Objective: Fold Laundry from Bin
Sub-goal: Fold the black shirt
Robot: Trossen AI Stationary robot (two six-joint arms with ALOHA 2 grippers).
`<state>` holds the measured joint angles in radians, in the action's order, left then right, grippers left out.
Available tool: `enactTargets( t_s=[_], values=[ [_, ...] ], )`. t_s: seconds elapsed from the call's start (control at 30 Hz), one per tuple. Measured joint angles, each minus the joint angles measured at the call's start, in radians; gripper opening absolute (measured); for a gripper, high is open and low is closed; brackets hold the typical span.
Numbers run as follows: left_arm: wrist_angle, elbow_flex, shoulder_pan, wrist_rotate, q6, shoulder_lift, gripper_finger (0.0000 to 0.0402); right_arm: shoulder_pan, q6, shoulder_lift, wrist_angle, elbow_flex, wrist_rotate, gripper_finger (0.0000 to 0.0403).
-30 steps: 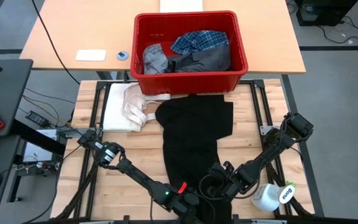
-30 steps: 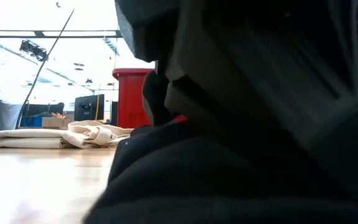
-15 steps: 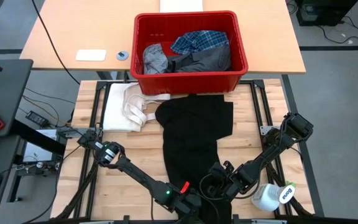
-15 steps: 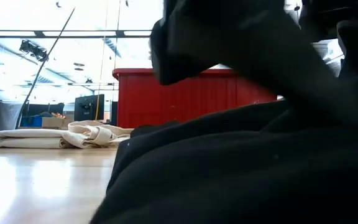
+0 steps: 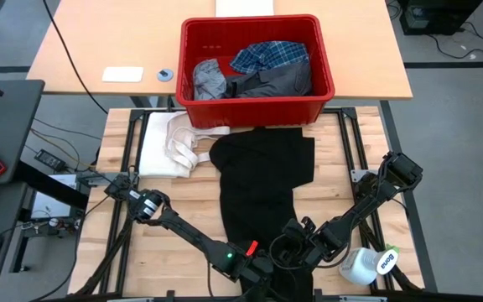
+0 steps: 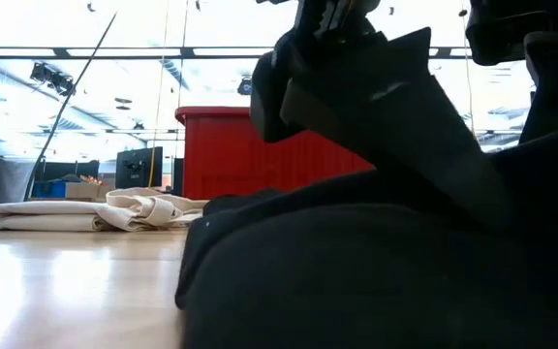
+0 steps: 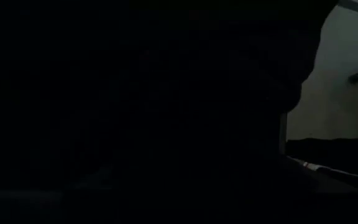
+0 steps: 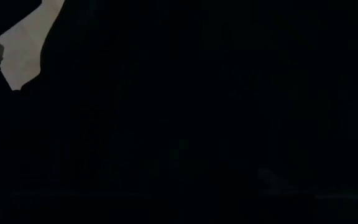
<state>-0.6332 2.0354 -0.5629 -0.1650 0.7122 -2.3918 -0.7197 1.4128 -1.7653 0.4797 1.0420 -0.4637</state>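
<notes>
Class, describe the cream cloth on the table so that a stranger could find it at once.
Start at the red bin at the table's far edge. On the wooden table just in front of the bin's left corner lies the cream cloth, beside the black garment. It alone is pale, folded flat, with strap loops.

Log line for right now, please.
stage: black garment flat on table | both grippers at its near end | bin holds other laundry
</notes>
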Motion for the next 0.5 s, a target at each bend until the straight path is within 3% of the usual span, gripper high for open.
enactTargets(
  t_s=[0.27, 0.5],
  values=[
    [0.029, 0.002, 0.005, 0.105, -0.014, -0.055, 0.0192, -0.001, 0.009, 0.0, 0.004, -0.001, 0.0, 0.0092],
    [0.03, 0.003, -0.001, 0.057, -0.022, -0.065, 0.0186, -0.005, 0.028, 0.0, 0.011, -0.001, -0.007, 0.0092]
  ],
)
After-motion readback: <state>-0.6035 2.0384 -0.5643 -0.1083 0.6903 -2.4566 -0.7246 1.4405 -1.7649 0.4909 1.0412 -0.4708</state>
